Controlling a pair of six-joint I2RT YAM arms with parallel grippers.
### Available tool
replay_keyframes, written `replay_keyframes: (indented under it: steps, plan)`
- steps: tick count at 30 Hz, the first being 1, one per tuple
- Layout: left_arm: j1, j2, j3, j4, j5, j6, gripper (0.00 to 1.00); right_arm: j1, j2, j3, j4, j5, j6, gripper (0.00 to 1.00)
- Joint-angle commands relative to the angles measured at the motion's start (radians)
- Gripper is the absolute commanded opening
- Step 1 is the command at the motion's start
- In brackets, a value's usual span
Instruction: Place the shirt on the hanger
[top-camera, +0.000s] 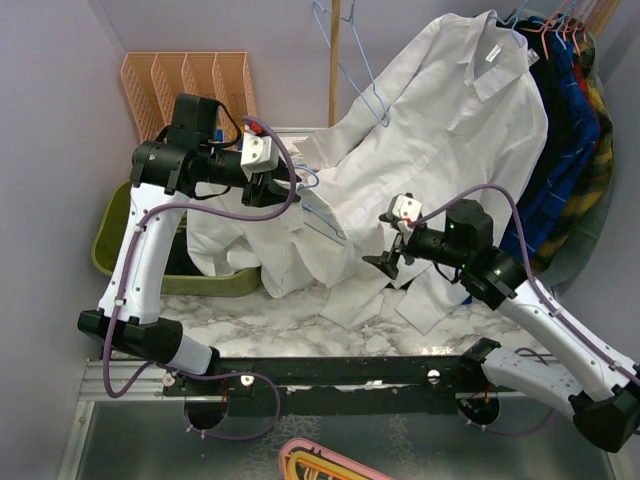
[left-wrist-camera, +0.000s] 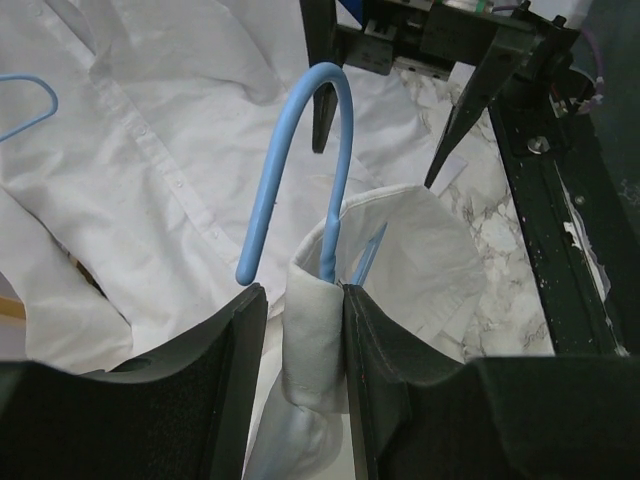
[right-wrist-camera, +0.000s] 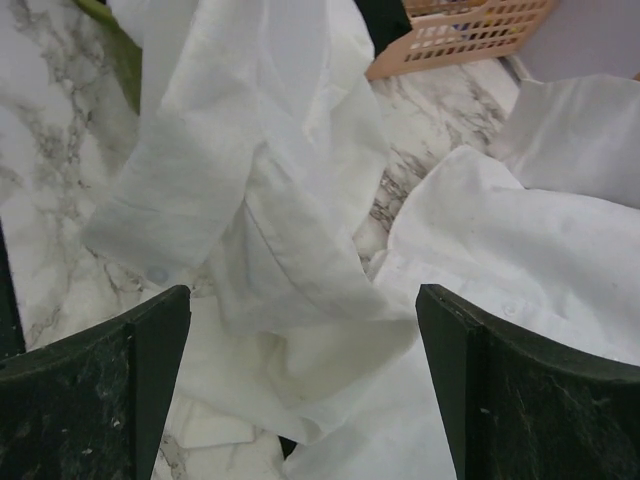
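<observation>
My left gripper (top-camera: 283, 187) is raised over the table's left middle. It is shut on the neck of the light-blue wire hanger (top-camera: 322, 218) together with a rolled fold of the white shirt's collar. In the left wrist view the hook (left-wrist-camera: 335, 110) curves up from between the fingers (left-wrist-camera: 300, 290), and the collar fold (left-wrist-camera: 318, 340) lies against the right finger. The white shirt (top-camera: 450, 130) drapes from the upper right down onto the table. My right gripper (top-camera: 385, 262) is open and empty, hovering over loose shirt fabric (right-wrist-camera: 270, 200), with its jaws wide apart (right-wrist-camera: 300, 300).
Spare blue hangers (top-camera: 350, 60) hang by a wooden pole (top-camera: 333, 60). Dark and plaid clothes (top-camera: 570, 130) hang at the far right. An orange file rack (top-camera: 190, 85) and a green bin (top-camera: 115, 235) stand at the left. The marble table (top-camera: 260, 320) shows in front.
</observation>
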Motion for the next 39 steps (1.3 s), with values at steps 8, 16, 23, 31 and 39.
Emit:
replay_keyframes:
  steps: [8, 16, 23, 31, 39]
  plan:
    - [-0.115, -0.026, -0.021, -0.045, -0.055, 0.046, 0.0, -0.005, 0.22, 0.034, 0.216, -0.209, 0.008, 0.9]
    - [-0.145, -0.028, -0.049, 0.139, -0.121, -0.154, 0.0, -0.005, 0.236, 0.052, 0.287, -0.332, 0.113, 0.06]
    - [-0.145, -0.018, -0.032, 0.214, -0.124, -0.258, 0.0, -0.005, 0.153, -0.037, 0.438, -0.333, 0.303, 0.23]
    - [-0.145, -0.01, -0.014, 0.248, -0.109, -0.317, 0.0, -0.005, 0.234, -0.035, 0.513, -0.353, 0.395, 0.43]
    - [-0.143, -0.018, -0.028, 0.267, -0.083, -0.352, 0.0, -0.005, 0.285, -0.021, 0.634, -0.323, 0.459, 0.23]
